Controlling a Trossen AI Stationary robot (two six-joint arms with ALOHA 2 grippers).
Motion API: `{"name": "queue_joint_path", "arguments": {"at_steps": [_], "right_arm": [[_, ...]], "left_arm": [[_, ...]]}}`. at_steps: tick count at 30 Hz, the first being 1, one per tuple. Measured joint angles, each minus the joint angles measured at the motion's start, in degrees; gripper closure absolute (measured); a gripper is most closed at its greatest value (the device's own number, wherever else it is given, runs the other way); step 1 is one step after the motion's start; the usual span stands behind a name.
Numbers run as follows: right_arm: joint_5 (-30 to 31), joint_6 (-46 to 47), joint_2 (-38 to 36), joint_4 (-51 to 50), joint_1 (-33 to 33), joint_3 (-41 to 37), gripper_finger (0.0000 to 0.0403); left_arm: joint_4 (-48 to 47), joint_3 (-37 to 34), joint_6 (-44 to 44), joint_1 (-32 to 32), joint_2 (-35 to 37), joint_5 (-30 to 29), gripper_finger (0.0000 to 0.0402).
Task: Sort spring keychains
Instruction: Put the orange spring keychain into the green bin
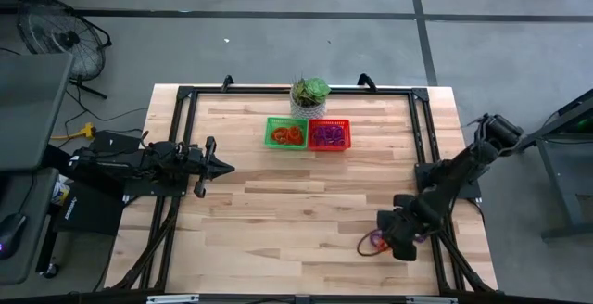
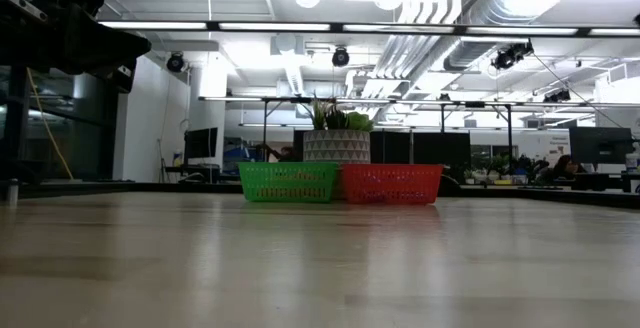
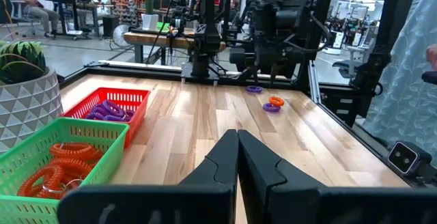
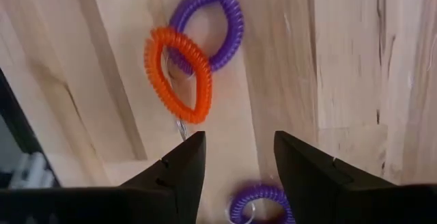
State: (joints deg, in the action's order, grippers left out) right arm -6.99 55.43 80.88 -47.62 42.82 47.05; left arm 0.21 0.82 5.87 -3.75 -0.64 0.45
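Note:
Three loose spring keychains lie flat on the wood near the table's front right. An orange one [image 4: 176,74] overlaps a purple one [image 4: 213,23], and a second purple one [image 4: 262,202] lies apart from them. My right gripper [image 4: 239,161] hangs open above them, pointing down, its fingers either side of that second purple one and clear of it; it also shows in the high view [image 1: 387,239]. The green basket [image 1: 285,133] holds orange keychains [image 3: 60,161]. The red basket [image 1: 329,134] holds purple ones [image 3: 108,109]. My left gripper [image 1: 222,167] waits shut and level at the table's left.
A potted plant [image 1: 309,95] stands just behind the two baskets at the table's far edge. Black frame rails [image 1: 422,137] run along the table's sides. A pale patterned curtain [image 3: 410,80] shows beyond the table's edge. Bare wood lies between the baskets and the loose keychains.

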Motion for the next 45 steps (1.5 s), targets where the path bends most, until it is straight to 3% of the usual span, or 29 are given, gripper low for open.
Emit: {"name": "queue_joint_path", "arguments": {"at_steps": [13, 45], "right_arm": [[12.72, -5.42, 0.00, 1.49, 6.42, 0.00, 0.0237], [11.04, -7.07, 8.25, 8.25, 7.13, 0.00, 0.0242]], "left_arm": [[0.02, 0.00, 0.02, 0.00, 0.00, 0.00, 0.0401], [0.01, 0.00, 0.01, -0.01, -0.02, 0.00, 0.0401]]}}
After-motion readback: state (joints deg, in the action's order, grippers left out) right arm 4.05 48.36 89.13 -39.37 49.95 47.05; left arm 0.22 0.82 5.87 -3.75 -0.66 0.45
